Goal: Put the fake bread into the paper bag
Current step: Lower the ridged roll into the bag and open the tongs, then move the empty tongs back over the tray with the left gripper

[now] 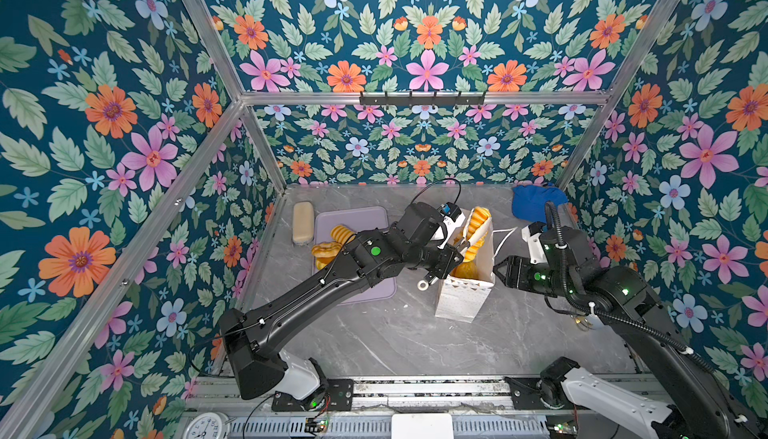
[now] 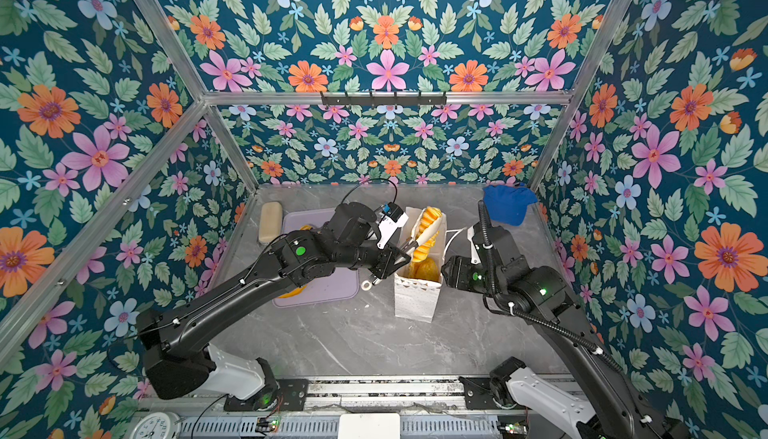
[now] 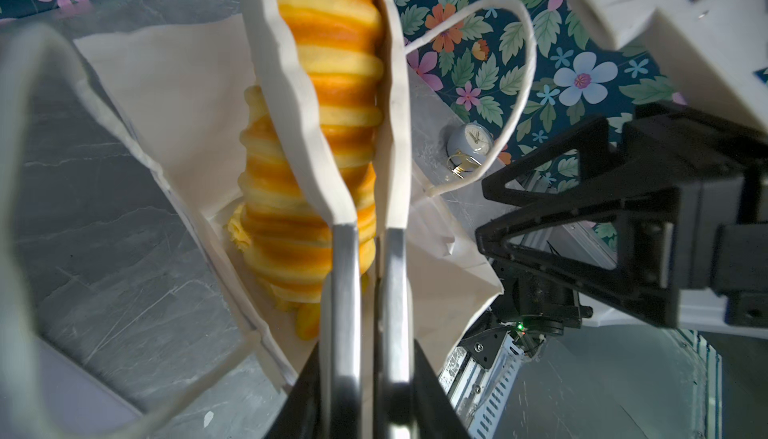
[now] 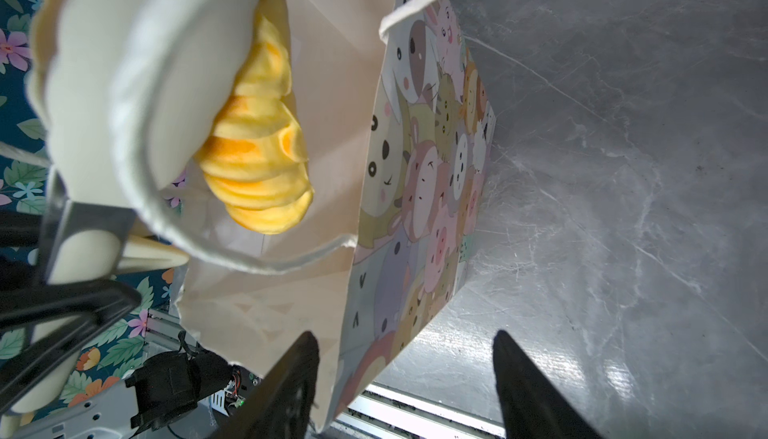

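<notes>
Orange-and-yellow ridged loaf is pinched between the white tips of tongs. The left gripper clenches the tongs by their metal arms. Ahead of and below that gripper stands the open bag, the loaf at its mouth, more bread inside. The right gripper is spread, grasping nothing, just beside the bag's printed wall.

The mouth of the paper bag is blocked by a ridged loaf clamped in tongs, while bare table is left open along the front edge.
</notes>
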